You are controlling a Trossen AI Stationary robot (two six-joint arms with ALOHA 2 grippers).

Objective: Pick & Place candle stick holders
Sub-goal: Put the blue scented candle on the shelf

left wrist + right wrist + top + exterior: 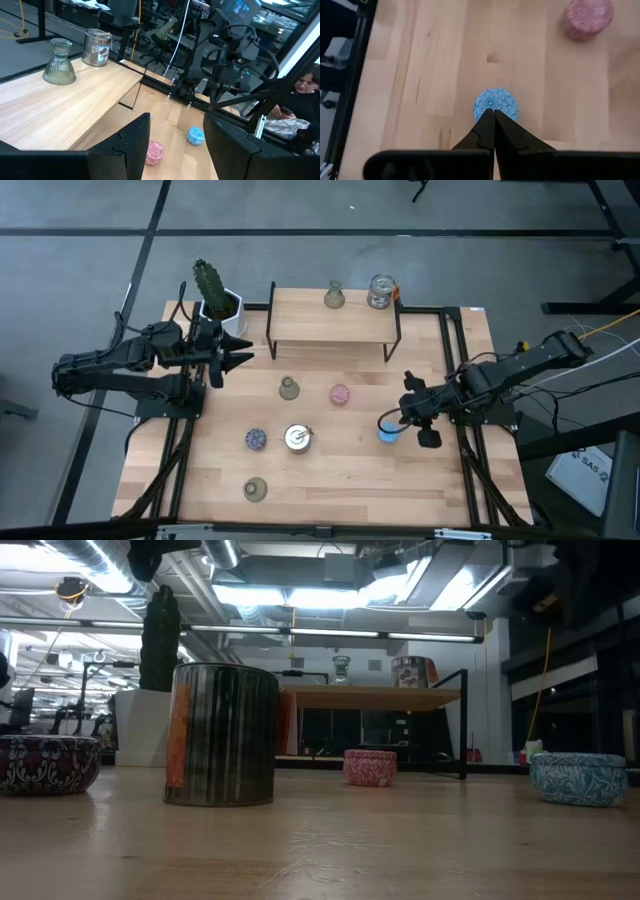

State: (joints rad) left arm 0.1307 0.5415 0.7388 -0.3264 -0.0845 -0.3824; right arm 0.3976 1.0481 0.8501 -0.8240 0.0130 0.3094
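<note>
The right gripper (493, 117), fingers pressed together and holding nothing, hovers just beside the blue holder (495, 104), presumably lining up; left gripper (232, 360) half-open, empty

Bright ceiling strip lights (300, 592) glare; foreground blurred.

On the table (350, 470), taking the shelf (330, 325) as landmark: a flared holder (334, 296) and a glass cup (381, 291) stand on it. The cactus pot (220, 305) sits left of it. In front of it stand six more holders (289, 389), well apart.
</note>
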